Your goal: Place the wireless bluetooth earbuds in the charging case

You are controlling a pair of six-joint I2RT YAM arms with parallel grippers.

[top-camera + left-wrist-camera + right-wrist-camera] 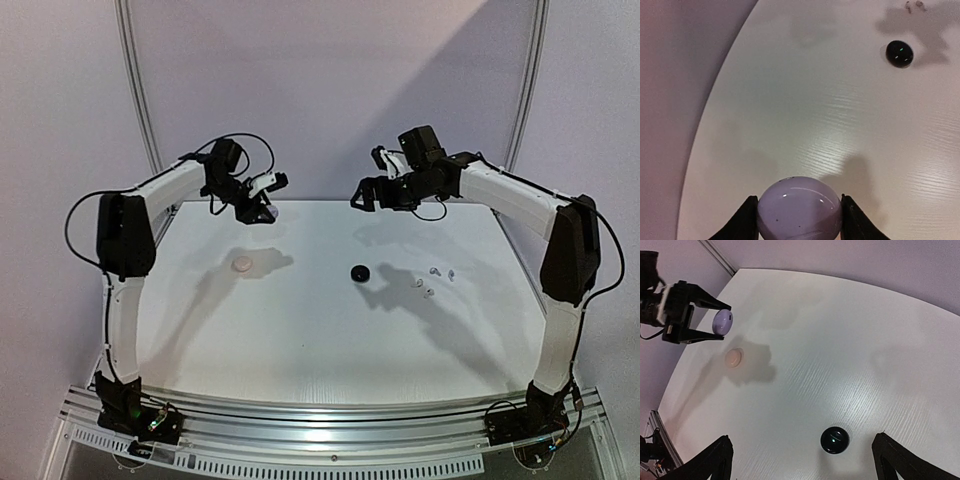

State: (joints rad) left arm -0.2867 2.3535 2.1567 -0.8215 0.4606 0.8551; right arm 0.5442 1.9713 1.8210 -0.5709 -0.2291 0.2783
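My left gripper (270, 184) is held high over the back left of the table, shut on a round lavender case (800, 207). That case also shows in the right wrist view (722, 321) between the left fingers. A round black case (360, 272) lies closed at mid-table, also in the right wrist view (834, 439) and the left wrist view (899, 53). Several tiny pale earbuds (432, 280) lie loose to its right, and a few show in the left wrist view (914, 6). My right gripper (805, 465) is open and empty, raised above the black case.
A small round pink case (242, 263) lies on the white table (300, 340) at the left, below the left gripper; it also shows in the right wrist view (733, 357). A purple backdrop wall stands behind the table's straight far edge.
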